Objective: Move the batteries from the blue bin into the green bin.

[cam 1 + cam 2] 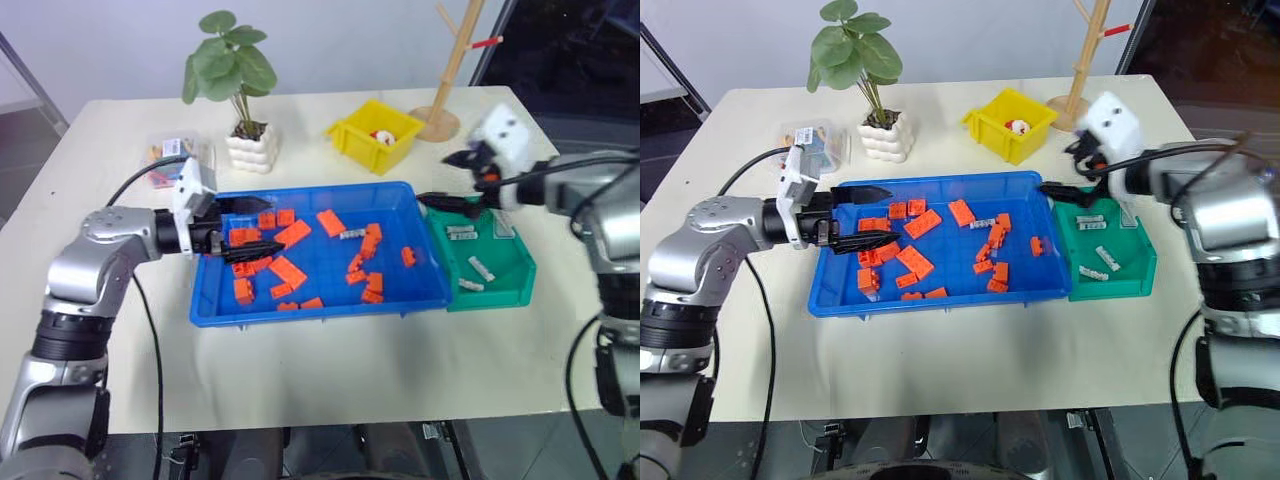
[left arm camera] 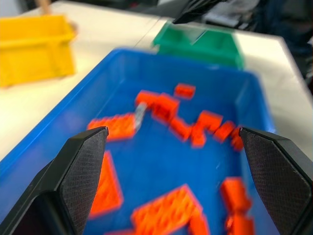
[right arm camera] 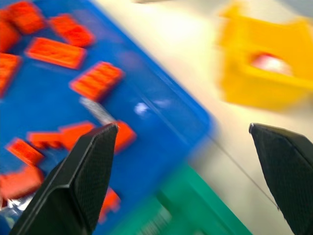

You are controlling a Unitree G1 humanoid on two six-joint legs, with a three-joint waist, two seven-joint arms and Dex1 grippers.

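Right gripper (image 1: 455,180) hangs spread and empty above the green bin (image 1: 505,285). Left gripper (image 1: 250,225), spread, must next pinch a brick (image 1: 352,234) in the blue bin (image 1: 300,312).

Cream table (image 1: 330,380) before a pale wall (image 1: 330,40), dark window (image 1: 570,50) rightward.
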